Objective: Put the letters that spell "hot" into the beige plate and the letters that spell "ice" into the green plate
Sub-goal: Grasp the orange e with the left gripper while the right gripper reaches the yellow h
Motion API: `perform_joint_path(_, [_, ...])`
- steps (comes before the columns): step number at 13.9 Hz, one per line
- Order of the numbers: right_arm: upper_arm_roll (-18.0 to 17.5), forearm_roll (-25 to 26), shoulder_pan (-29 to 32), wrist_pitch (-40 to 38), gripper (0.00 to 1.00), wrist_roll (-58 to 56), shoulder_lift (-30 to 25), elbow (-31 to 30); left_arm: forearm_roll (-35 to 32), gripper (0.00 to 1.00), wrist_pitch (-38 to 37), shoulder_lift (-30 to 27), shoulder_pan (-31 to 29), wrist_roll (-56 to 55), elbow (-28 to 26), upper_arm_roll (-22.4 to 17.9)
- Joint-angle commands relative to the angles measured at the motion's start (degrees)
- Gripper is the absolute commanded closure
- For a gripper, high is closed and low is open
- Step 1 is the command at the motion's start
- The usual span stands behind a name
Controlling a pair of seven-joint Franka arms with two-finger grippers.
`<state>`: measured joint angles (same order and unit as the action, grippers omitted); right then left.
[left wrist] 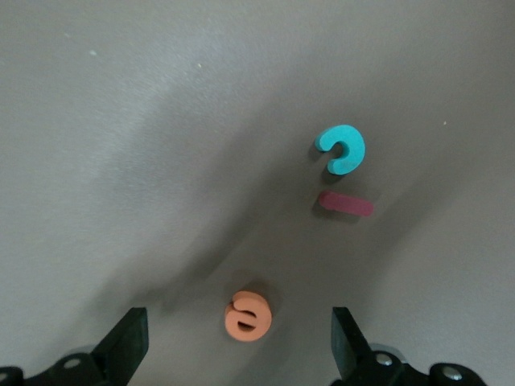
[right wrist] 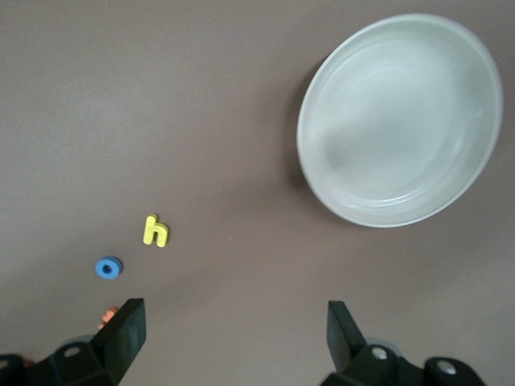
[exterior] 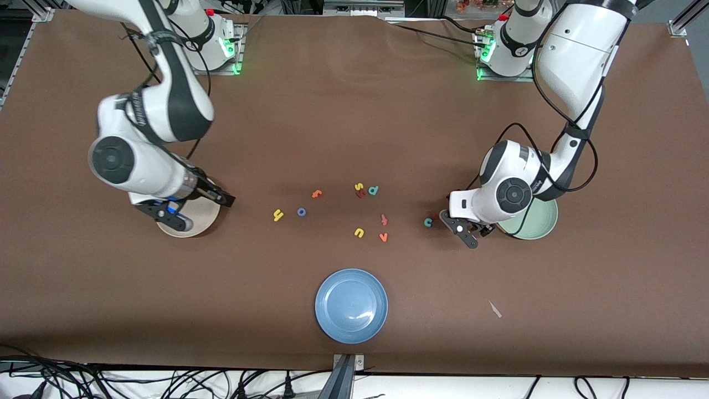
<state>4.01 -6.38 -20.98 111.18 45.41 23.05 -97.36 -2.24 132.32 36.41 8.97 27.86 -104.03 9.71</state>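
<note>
My left gripper (exterior: 458,228) hangs open low over the table beside the green plate (exterior: 540,223). In the left wrist view the orange e (left wrist: 248,315) lies on the table between its fingers, untouched, with the dark red i (left wrist: 346,203) and the teal c (left wrist: 342,149) just past it. The teal c (exterior: 427,222) also shows in the front view. My right gripper (exterior: 204,213) is open and empty over the edge of the beige plate (exterior: 191,231). That plate (right wrist: 398,121) holds nothing. The yellow h (exterior: 278,215), blue o (exterior: 301,211) and orange t (exterior: 316,193) lie mid-table.
A blue plate (exterior: 351,305) sits nearest the front camera. Other loose letters lie mid-table: a teal d (exterior: 373,190), a yellow u (exterior: 359,233), an orange v (exterior: 383,237) and a reddish f-like letter (exterior: 383,220). A white scrap (exterior: 494,309) lies toward the left arm's end.
</note>
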Motion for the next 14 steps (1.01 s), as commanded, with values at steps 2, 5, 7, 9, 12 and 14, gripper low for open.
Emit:
perform_joint_path(2, [0.4, -0.6, -3.7, 12.4, 0.00, 13.3, 7.6, -0.6, -4.2, 0.17, 4.0, -2.0, -0.3, 0.4, -4.2, -0.1])
perform_joint_path(5, [0.4, -0.7, -4.2, 15.8, 0.00, 14.5, 10.2, -0.6, -6.6, 0.68, 4.1, -1.8, 0.1, 0.1, -3.7, 0.0])
perform_joint_path(7, [0.3, -0.7, -4.4, 18.5, 0.00, 15.8, 10.2, -2.2, -6.7, 0.84, 4.3, -1.6, 0.2, 0.1, -3.2, -0.1])
perform_joint_path(9, [-0.7, -1.1, -4.5, 26.9, 0.00, 16.8, 10.0, -7.0, -6.7, 0.86, 4.8, -1.3, 0.4, -0.8, -2.9, -0.1])
perform_joint_path(12, [-1.5, -1.2, -4.5, 28.6, 0.00, 18.7, 10.2, -7.7, -6.7, 0.98, 5.8, -0.8, 0.6, -3.6, -1.6, -0.2])
perform_joint_path(14, [-1.7, -1.2, -4.6, 28.8, 0.00, 19.4, 11.1, -7.5, -6.7, 1.00, 5.1, -1.5, 0.2, -3.6, -0.9, -0.6])
